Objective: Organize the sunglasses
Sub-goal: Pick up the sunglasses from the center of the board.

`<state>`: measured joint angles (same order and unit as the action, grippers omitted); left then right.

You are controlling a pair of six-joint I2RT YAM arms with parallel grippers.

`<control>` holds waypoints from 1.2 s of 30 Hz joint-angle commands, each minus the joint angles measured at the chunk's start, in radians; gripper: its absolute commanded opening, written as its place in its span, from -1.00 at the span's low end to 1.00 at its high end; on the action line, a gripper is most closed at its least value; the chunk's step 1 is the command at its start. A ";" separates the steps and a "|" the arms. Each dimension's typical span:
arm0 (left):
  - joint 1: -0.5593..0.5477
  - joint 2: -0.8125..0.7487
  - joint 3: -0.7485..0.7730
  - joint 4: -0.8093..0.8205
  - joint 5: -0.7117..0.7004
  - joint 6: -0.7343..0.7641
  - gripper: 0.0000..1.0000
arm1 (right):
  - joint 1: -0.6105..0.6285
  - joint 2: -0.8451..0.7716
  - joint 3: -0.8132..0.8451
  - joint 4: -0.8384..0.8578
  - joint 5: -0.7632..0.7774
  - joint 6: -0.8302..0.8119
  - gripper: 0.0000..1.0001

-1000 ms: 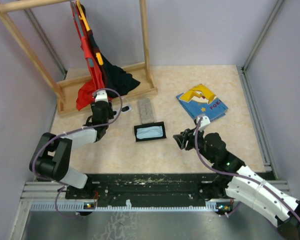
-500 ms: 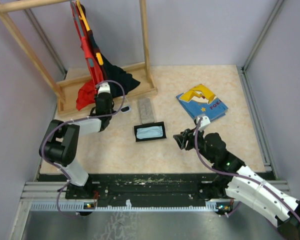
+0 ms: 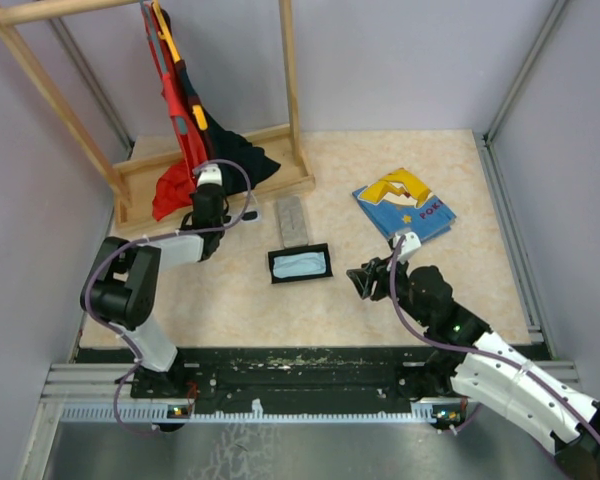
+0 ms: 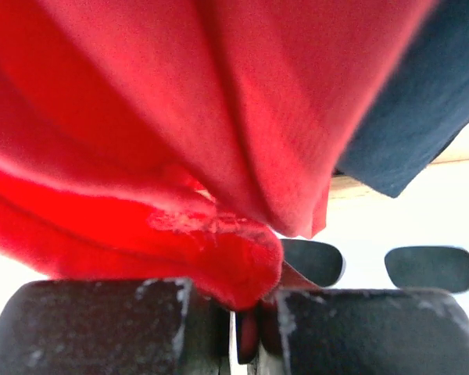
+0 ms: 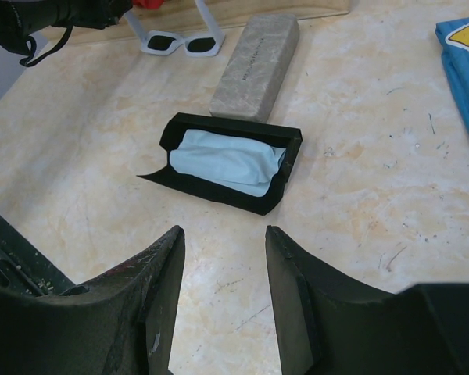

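Observation:
The white-framed sunglasses [image 3: 250, 217] with dark lenses lie on the table just in front of the wooden rack's base, next to the grey case. In the right wrist view the sunglasses [image 5: 180, 41] lie at the top left. My left gripper [image 3: 228, 218] is low at their left end, under the hanging red cloth [image 4: 141, 117]. In the left wrist view its jaws [image 4: 246, 328] are almost together, with the red cloth running into the narrow gap. My right gripper [image 5: 223, 232] hovers open and empty near the black case.
A closed grey case [image 3: 292, 219] lies beside the sunglasses. An open black case [image 3: 300, 263] holds a light-blue cloth [image 5: 227, 160]. A blue and yellow book [image 3: 405, 205] lies at the right. The wooden rack [image 3: 280, 180] carries red and dark-blue [image 3: 235, 155] garments.
My left gripper has moved farther from me, toward the rack and the white sunglasses, and its jaws have closed. The right arm has not moved.

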<state>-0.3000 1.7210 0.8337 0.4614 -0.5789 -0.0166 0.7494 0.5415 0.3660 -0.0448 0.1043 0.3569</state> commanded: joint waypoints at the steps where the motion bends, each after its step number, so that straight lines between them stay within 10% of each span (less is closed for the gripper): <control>1: 0.008 -0.080 -0.015 0.013 -0.003 0.010 -0.91 | -0.008 -0.023 0.008 0.044 0.015 -0.022 -0.07; 9: 0.005 -0.273 -0.124 -0.045 0.105 -0.042 -0.99 | -0.008 -0.061 0.018 0.015 0.027 -0.021 -0.07; 20: -0.081 -0.668 -0.291 -0.188 0.622 -0.089 -0.99 | -0.008 -0.226 0.104 -0.120 0.096 0.029 -0.08; 25: -0.273 -0.759 -0.384 -0.047 0.567 0.014 -0.99 | -0.008 -0.243 0.222 -0.250 0.121 0.040 -0.08; 36: -0.311 -0.892 -0.464 0.248 1.115 0.353 -1.00 | -0.008 0.000 0.544 -0.538 -0.120 -0.049 -0.03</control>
<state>-0.5980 0.8661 0.3500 0.5365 0.2646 0.2001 0.7490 0.4461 0.8158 -0.4706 0.1223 0.3580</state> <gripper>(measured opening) 0.071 0.481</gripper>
